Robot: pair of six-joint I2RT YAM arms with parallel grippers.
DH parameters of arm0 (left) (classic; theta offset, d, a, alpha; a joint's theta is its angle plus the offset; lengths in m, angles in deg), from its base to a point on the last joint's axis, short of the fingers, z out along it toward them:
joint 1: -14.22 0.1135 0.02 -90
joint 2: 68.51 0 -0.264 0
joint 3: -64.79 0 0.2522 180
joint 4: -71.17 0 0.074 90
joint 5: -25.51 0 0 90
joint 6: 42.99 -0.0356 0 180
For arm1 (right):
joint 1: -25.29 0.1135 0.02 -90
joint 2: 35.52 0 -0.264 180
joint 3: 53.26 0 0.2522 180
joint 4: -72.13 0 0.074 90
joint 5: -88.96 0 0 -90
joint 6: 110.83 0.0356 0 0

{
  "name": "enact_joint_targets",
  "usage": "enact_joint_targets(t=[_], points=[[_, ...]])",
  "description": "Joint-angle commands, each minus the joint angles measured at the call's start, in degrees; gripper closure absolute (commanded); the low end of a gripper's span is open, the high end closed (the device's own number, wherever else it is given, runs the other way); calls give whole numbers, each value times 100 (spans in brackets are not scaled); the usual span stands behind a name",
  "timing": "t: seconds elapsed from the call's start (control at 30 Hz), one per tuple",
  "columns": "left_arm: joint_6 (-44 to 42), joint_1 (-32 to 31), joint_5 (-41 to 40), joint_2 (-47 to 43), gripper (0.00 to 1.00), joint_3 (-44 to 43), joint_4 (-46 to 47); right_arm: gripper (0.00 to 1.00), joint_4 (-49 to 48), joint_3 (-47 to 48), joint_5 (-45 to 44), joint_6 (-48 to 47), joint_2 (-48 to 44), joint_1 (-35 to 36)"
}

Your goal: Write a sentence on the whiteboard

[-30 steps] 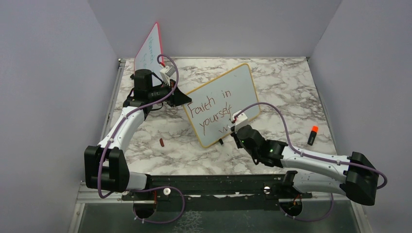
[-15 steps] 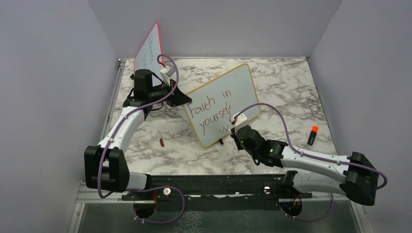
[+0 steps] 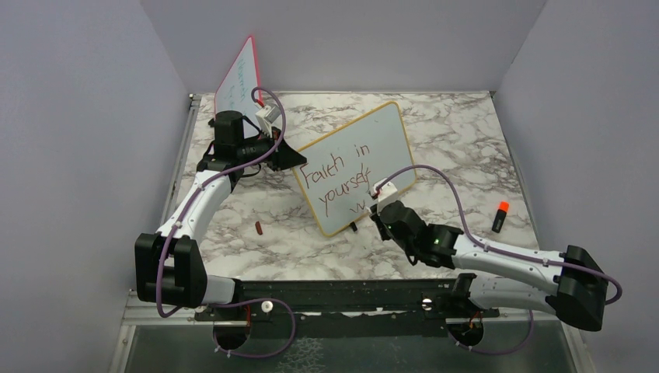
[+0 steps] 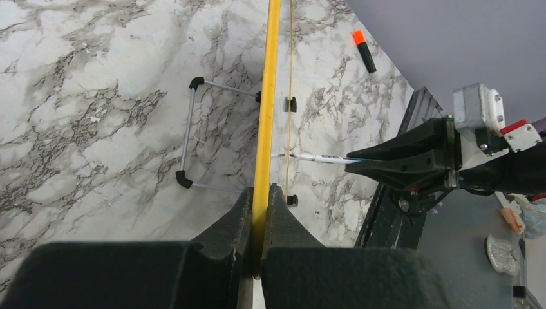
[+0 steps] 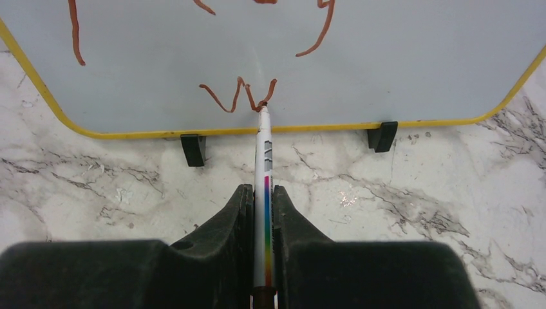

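**Marbled surface, third line just begun**

Pale lilac walls (image 3: pixel 93 116) close in a marbled surface (image 3: pixel 466 140). The whiteboard (image 3: pixel 388 132) stands near its middle, propped nearly upright and turned at a slant. A red-framed board (image 3: pixel 241 78) leans in the far left corner.

The sentence (image 3: pixel 336 180) reads "Faith in yourself" so far, with only a "w" started on the third line, so I judge the job a little over halfway.

The left gripper (image 4: pixel 259 193) has its jaws clamped on the yellow frame at the board's left edge. The right gripper (image 5: pixel 263 193) has its jaws closed along the barrel of a slim marker (image 5: pixel 264 148), and the tip touches the end of the "w".

The board looks light and stiff. It rests on a thin wire stand (image 4: pixel 187 135) with small feet, so it would likely slide or tip under pen pressure. The frame edge is the sensible hold, leaving the writing face free. The marker is smooth and light, and probably needs a gentle touch.

An orange-capped pen (image 3: pixel 499 217) lies well to the right. A small red piece (image 3: pixel 258 228) lies near left.
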Motion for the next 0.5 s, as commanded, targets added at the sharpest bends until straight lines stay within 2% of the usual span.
enact_joint_targets(t=[0.0,0.13,0.47], points=[[-321,82,-721,89,100,150,-469,99,-33,40,-471,-45,-341,-5],[-317,83,-717,96,100,150,-463,99,-217,-60,-687,-93,-455,-56],[-316,82,-705,102,100,150,-460,99,-708,-166,-477,-198,-363,-153]])
